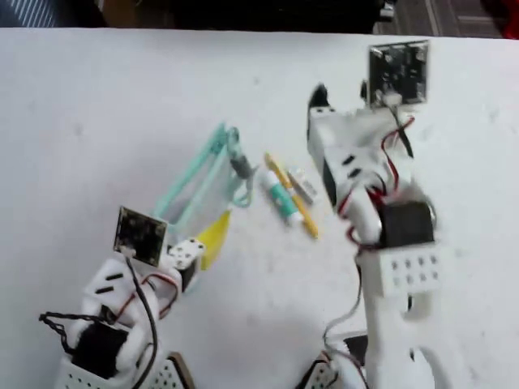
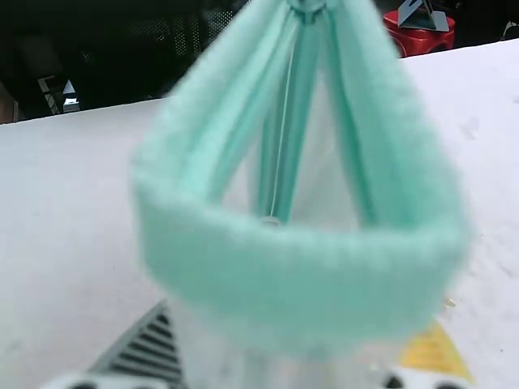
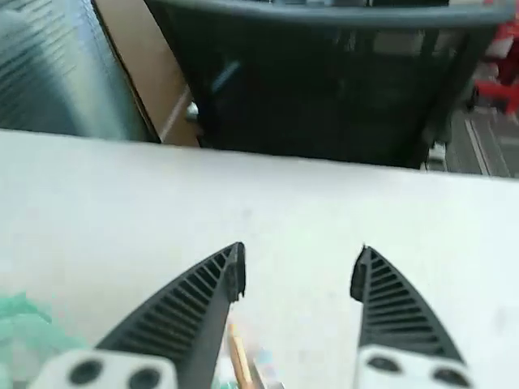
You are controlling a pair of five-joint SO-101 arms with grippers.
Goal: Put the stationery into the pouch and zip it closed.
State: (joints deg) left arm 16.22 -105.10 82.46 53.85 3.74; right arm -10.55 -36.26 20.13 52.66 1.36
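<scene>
Jaws spread, our right gripper (image 3: 300,263) hangs near the pens (image 1: 285,201) on the middle of the table (image 1: 81,97). Our left gripper (image 1: 204,240) pinches the pouch (image 1: 195,174). We should grip one pen midway.

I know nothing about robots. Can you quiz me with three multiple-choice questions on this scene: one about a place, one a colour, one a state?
1. Where does the yellow pencil lie?
A) inside the pouch
B) on the table beside the pouch
C) on the floor

2. What colour is the pouch's trim?
A) red
B) black
C) mint green

3. How do the right gripper's fingers stand?
A) open and empty
B) shut on the pencil
C) shut on the pouch

Answers: 1 B, it rests on the tabletop; 2 C, its zip edge is mint; 3 A, bare table shows between them.
</scene>
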